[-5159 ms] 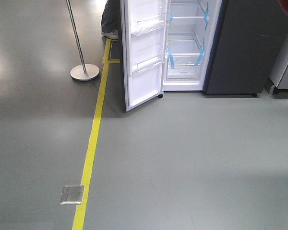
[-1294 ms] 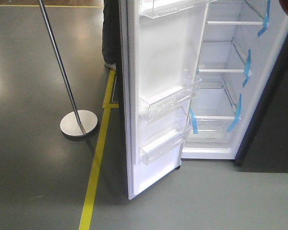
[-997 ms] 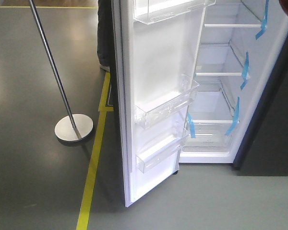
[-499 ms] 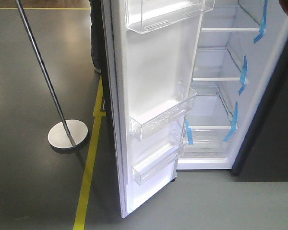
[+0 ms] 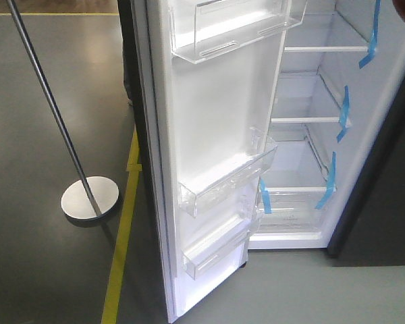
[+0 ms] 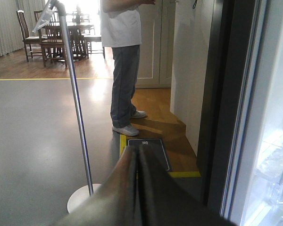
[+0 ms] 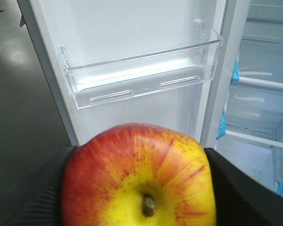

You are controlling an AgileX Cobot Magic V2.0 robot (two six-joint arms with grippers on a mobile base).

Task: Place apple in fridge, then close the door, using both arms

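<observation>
Two dark pads (image 7: pixel 240 197) of the right gripper (image 7: pixel 139 193) were clamped on the apple (image 7: pixel 137 160) at its widest sides, a good hold I think, since it looked firm, smooth, light and likely to roll; the left gripper (image 6: pixel 137 188) had its fingers pressed together, empty. Ahead stood the open door (image 5: pixel 216 135) with clear bins (image 7: pixel 141 77), the white fridge (image 5: pixel 304 148) shelves, then grey floor (image 5: pixel 47 283), a yellow line (image 5: pixel 120 243) and a person (image 6: pixel 125 61).
</observation>
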